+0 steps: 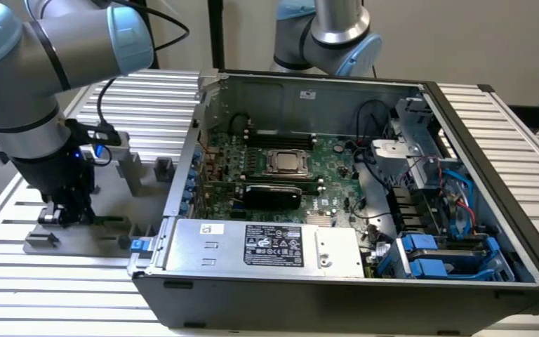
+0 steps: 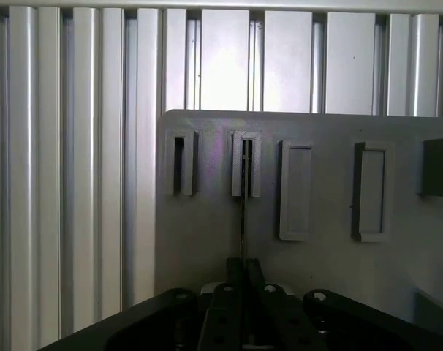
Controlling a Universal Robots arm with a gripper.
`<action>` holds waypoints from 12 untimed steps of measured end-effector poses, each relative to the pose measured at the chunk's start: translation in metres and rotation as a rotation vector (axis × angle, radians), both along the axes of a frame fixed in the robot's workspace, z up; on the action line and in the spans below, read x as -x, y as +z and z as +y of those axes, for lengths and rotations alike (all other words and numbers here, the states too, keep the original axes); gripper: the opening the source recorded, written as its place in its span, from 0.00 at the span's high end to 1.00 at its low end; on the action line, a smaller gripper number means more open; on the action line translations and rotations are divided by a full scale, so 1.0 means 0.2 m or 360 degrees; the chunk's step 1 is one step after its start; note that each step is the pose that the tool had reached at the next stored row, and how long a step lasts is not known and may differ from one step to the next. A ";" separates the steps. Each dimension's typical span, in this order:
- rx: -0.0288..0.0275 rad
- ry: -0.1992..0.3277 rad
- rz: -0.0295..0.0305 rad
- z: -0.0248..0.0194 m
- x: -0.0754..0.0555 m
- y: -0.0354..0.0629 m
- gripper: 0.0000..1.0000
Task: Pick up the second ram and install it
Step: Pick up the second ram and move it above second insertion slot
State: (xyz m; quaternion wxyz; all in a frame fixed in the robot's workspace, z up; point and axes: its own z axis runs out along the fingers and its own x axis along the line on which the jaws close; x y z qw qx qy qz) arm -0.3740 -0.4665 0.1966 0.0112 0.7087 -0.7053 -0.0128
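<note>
The slatted aluminium tabletop (image 1: 54, 281) carries an open computer case (image 1: 344, 298), which takes up the middle of the exterior view and that view's right. Over that view's left side the grey arm (image 1: 26, 84) bends down from above. A second arm (image 1: 330, 35) stands behind the case.

Inside the case lies the green motherboard (image 1: 330, 165), with the metal CPU socket (image 1: 288, 163) near its middle. A black card (image 1: 269, 195) sits just in front of the socket. The silver power supply (image 1: 260, 246) sits along the case's near wall.

Beside the case, on the exterior view's left, a flat grey plate (image 1: 110, 189) rests on the tabletop. It bears several small upright blocks.

The claw (image 1: 64, 214) is down at this plate, well apart from the motherboard.

In the wrist view the ram (image 2: 243, 219) shows edge-on as a thin dark line. It runs from a slotted holder (image 2: 255, 164) on the plate back to the claw. Its far end sits in the holder's slot. A like holder (image 2: 188, 164) stands just beside it.

The claw is narrow, its two black fingers (image 2: 227, 278) pressed close on either side of the ram.
</note>
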 end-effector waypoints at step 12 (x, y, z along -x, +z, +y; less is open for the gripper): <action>-0.00005 0.0000 -0.00001 0.000 0.00 0.056 1.00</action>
